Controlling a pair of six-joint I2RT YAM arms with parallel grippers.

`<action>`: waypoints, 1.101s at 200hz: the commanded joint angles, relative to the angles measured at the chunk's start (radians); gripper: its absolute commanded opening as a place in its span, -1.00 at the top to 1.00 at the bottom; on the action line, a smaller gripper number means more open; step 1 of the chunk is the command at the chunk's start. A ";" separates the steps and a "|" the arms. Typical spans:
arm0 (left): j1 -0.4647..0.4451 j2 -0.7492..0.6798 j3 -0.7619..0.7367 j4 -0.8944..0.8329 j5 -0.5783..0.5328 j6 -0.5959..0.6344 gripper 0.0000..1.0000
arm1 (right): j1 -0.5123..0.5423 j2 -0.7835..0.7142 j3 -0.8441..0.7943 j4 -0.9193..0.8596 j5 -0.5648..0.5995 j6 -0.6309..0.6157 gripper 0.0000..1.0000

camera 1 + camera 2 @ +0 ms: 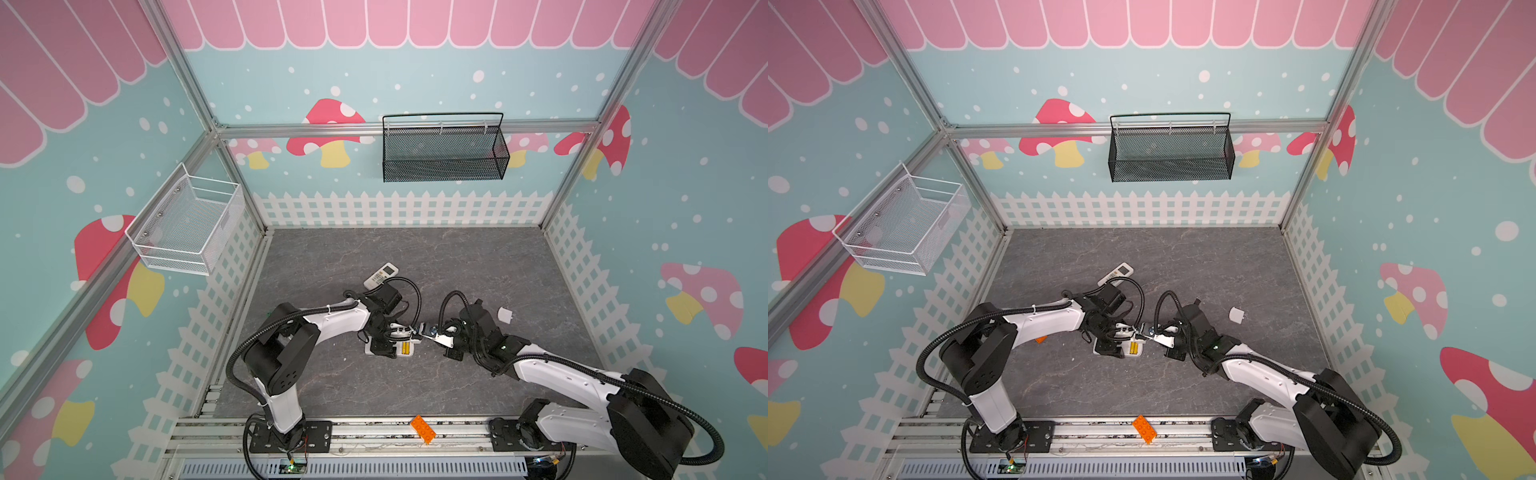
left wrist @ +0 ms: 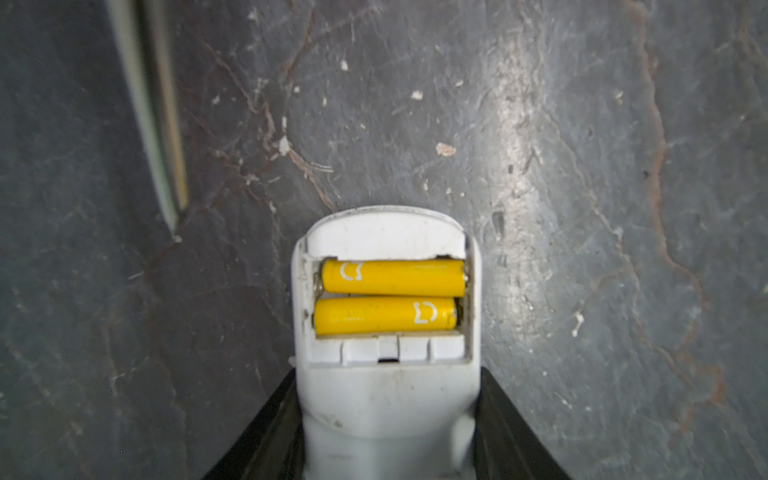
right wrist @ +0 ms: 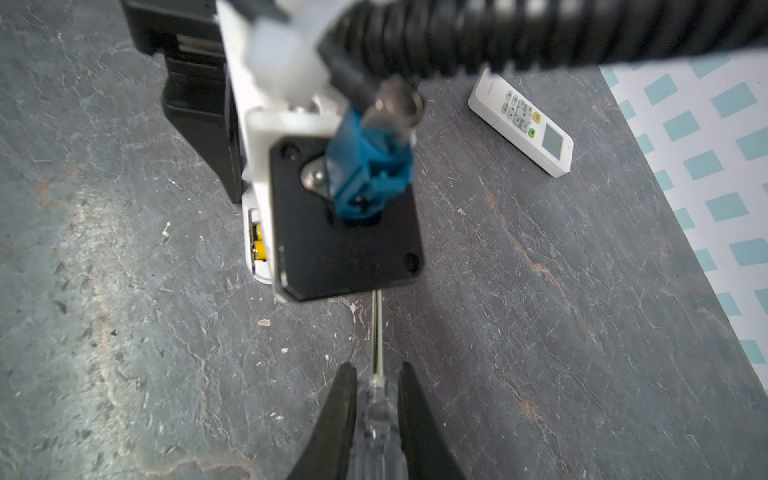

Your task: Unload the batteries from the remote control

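My left gripper (image 2: 386,374) clamps the white remote (image 2: 386,411), whose body runs off the frame. Two yellow batteries (image 2: 392,277) sit in its open bay. My right gripper (image 3: 376,370) pinches the clear screwdriver (image 3: 377,332); its tip hides behind the left wrist housing (image 3: 345,232).
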 commanded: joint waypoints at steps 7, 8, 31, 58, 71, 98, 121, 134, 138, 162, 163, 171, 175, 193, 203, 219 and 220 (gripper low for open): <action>-0.013 0.032 -0.048 -0.059 -0.025 0.021 -0.09 | -0.012 -0.007 0.027 -0.068 -0.157 -0.037 1.00; -0.013 0.032 -0.047 -0.059 -0.025 0.021 -0.09 | -0.011 -0.005 0.029 -0.073 -0.161 -0.039 1.00; -0.013 0.032 -0.046 -0.058 -0.026 0.020 -0.09 | -0.013 0.042 0.051 -0.122 -0.247 -0.061 1.00; -0.013 0.032 -0.046 -0.058 -0.026 0.020 -0.09 | -0.013 0.070 0.064 -0.127 -0.289 -0.075 1.00; -0.013 0.033 -0.045 -0.059 -0.026 0.019 -0.09 | -0.012 0.073 0.063 -0.123 -0.289 -0.080 1.00; -0.015 0.034 -0.044 -0.059 -0.027 0.019 -0.09 | -0.014 0.075 0.066 -0.126 -0.295 -0.083 1.00; -0.014 0.035 -0.045 -0.059 -0.027 0.019 -0.09 | -0.016 0.081 0.064 -0.131 -0.311 -0.083 1.00; -0.014 0.035 -0.044 -0.058 -0.027 0.017 -0.09 | -0.016 0.088 0.065 -0.136 -0.313 -0.083 1.00; -0.015 0.035 -0.044 -0.058 -0.027 0.017 -0.09 | -0.017 0.090 0.065 -0.138 -0.313 -0.084 1.00; -0.014 0.035 -0.044 -0.059 -0.029 0.017 -0.09 | -0.019 0.099 0.067 -0.142 -0.297 -0.088 1.00; -0.014 0.035 -0.045 -0.059 -0.029 0.017 -0.09 | -0.019 0.100 0.067 -0.142 -0.296 -0.088 1.00; -0.014 0.036 -0.043 -0.058 -0.029 0.017 -0.09 | -0.018 0.102 0.067 -0.140 -0.281 -0.088 1.00; -0.014 0.036 -0.045 -0.058 -0.029 0.017 -0.09 | -0.019 0.105 0.068 -0.139 -0.273 -0.090 1.00; -0.015 0.036 -0.042 -0.059 -0.029 0.017 -0.09 | -0.019 0.103 0.068 -0.140 -0.256 -0.098 1.00; -0.014 0.036 -0.042 -0.059 -0.030 0.018 -0.09 | -0.021 0.100 0.068 -0.138 -0.255 -0.101 1.00; -0.015 0.037 -0.043 -0.059 -0.029 0.016 -0.09 | -0.024 0.095 0.071 -0.138 -0.256 -0.103 1.00; -0.015 0.037 -0.042 -0.058 -0.029 0.016 -0.09 | -0.024 0.094 0.072 -0.137 -0.257 -0.103 1.00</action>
